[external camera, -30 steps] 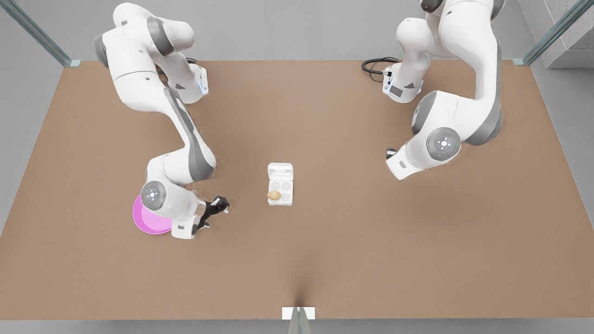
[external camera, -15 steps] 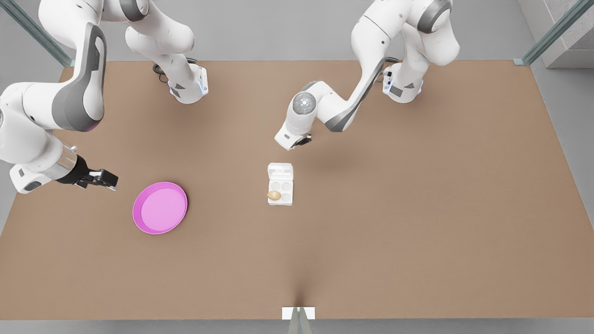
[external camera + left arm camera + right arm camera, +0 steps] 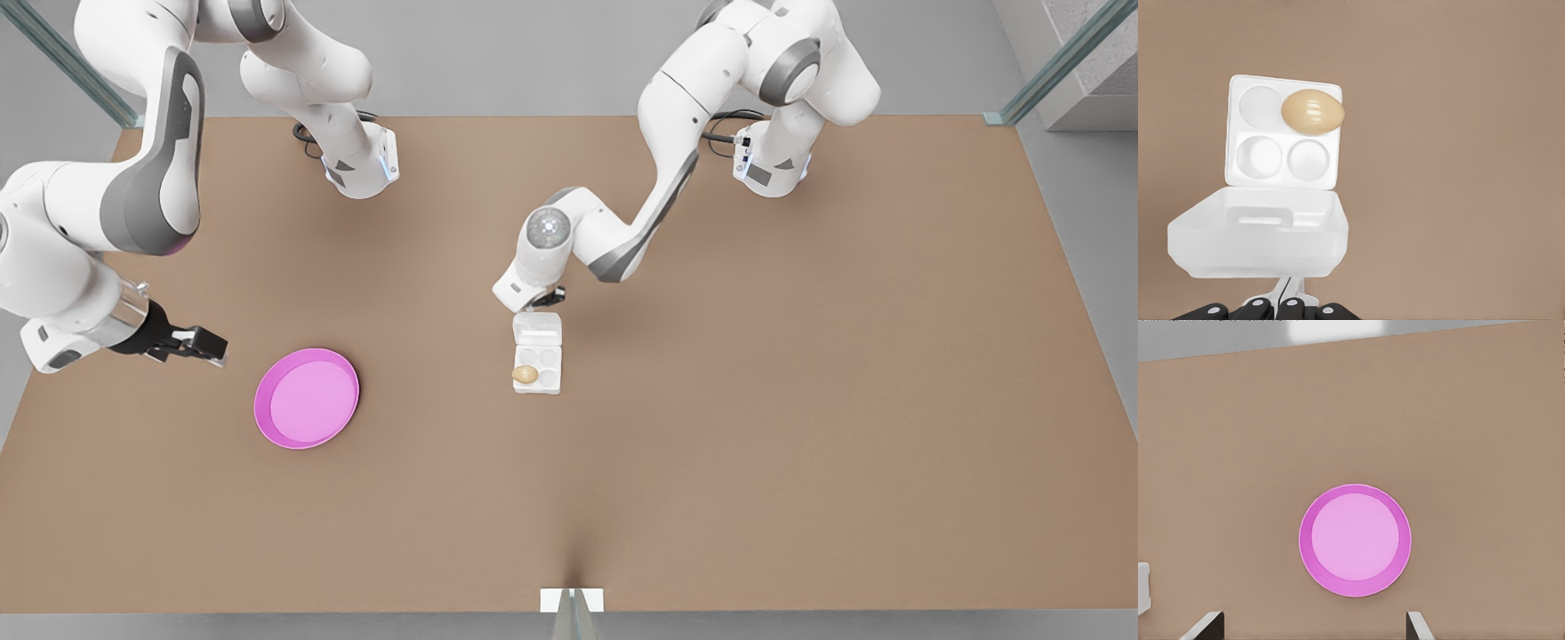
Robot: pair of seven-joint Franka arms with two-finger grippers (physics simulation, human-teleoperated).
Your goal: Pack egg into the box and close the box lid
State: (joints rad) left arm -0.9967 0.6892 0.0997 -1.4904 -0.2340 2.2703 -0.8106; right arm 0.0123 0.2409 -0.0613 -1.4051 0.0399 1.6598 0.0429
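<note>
Egg (image 3: pixel 524 374) in box (image 3: pixel 538 369), lid (image 3: pixel 537 328) open; left gripper (image 3: pixel 544 300) at lid, state unclear; right gripper (image 3: pixel 203 345) spread near plate (image 3: pixel 307 397).

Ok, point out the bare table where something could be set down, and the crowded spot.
Bare table runs on the front view's right of the egg carton, and between carton and pink plate. It is crowded at the open lid, where the left claw hovers; the right claw, open, waits beside the plate.

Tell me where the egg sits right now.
In the front view the egg sits mid-table in the box's near cup on the front view's left, right of the pink plate.
</note>
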